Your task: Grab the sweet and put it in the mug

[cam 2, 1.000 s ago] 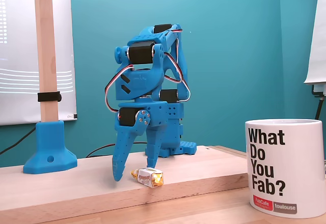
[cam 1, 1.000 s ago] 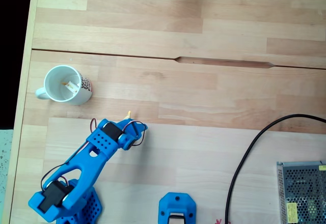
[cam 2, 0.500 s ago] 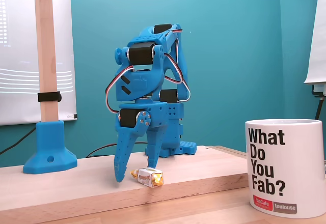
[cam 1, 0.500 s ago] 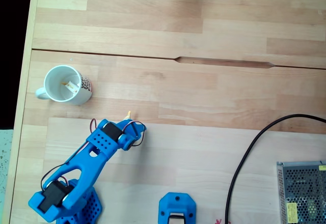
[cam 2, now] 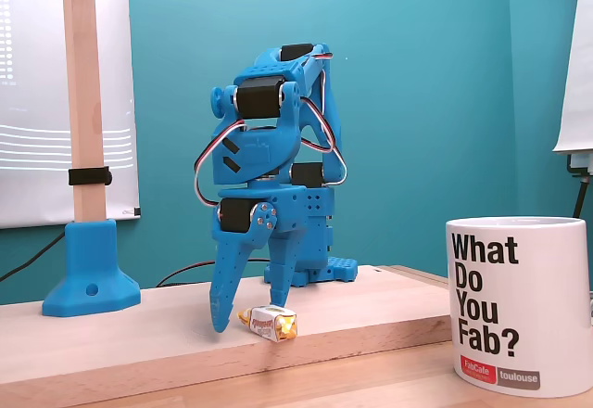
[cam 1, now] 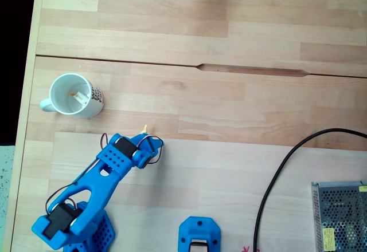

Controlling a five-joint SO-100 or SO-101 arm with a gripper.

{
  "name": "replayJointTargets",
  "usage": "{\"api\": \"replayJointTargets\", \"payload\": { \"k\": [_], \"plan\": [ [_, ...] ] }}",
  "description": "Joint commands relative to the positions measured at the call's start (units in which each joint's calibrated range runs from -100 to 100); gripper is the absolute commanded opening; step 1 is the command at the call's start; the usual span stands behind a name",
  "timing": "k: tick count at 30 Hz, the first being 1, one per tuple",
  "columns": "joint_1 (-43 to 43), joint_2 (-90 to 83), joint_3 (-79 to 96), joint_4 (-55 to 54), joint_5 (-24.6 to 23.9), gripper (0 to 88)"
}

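Below us, the wooden tabletop (cam 1: 229,28) carries our blue arm (cam 2: 269,148), bent over so its pincer (cam 2: 248,304) points down with both fingers parted, astride the sweet (cam 2: 270,322) but holding nothing. At one fixed view's left, the dotted mug (cam 1: 73,95) stands well apart, something pale inside. Near the other camera, we see a white "What Do You Fab?" mug (cam 2: 517,304).

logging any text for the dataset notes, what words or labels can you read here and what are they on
"What Do You Fab?" in black on the white cup, low fixed view.
"FabCafe" and "toulouse" on the red and dark tags near that cup's base.
Print on the sweet wrapper: too small to read.
Yellow label on the metal mesh box, top-down fixed view: too blurred to read.
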Motion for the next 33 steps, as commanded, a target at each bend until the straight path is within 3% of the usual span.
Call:
{"api": "replayJointTargets", "payload": {
  "k": [1,18,33],
  "plan": [
    [-2.1,-0.7,-1.9,-0.4,-0.2,30.1],
    [-5.6,-0.2,-4.0,-0.3,-0.5,30.1],
    [-5.7,-0.1,-5.1,-0.3,-9.7,30.1]
  ]
}}
